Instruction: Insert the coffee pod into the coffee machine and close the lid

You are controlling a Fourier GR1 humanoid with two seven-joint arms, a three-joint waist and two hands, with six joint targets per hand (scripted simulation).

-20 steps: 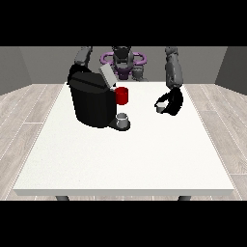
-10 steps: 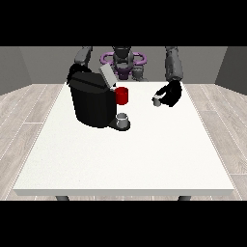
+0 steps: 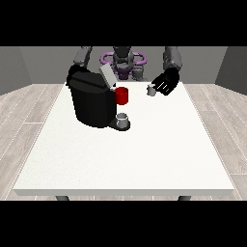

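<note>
— Where is the coffee pod at this moment?

— It sits at the fingertips of the hand at the view's right, raised above the tabletop and off to the right of the coffee machine. The fingers look curled around it, so I judge the hand is clamped on the pod and carrying it.

— Why hold it up there?

— Probably because the machine's opening is on top. The lid stands tilted open at the machine's upper edge, so the pod has to arrive from above and cross to the left. It is well short of the opening for now.

— And the other hand?

— The hand at the view's left is partly hidden behind the machine; only its arm and part of the hand show, so I cannot tell how its fingers lie. It may be waiting near the lid to shut it, but that is a guess.

— What else stands by the machine?

— A red cup-like part at its front, and a small grey cup on the drip base below it.

— The surface and the room?

— A large white tabletop, plain and matte, over a pale wood-plank floor, with grey walls behind the robot.
</note>
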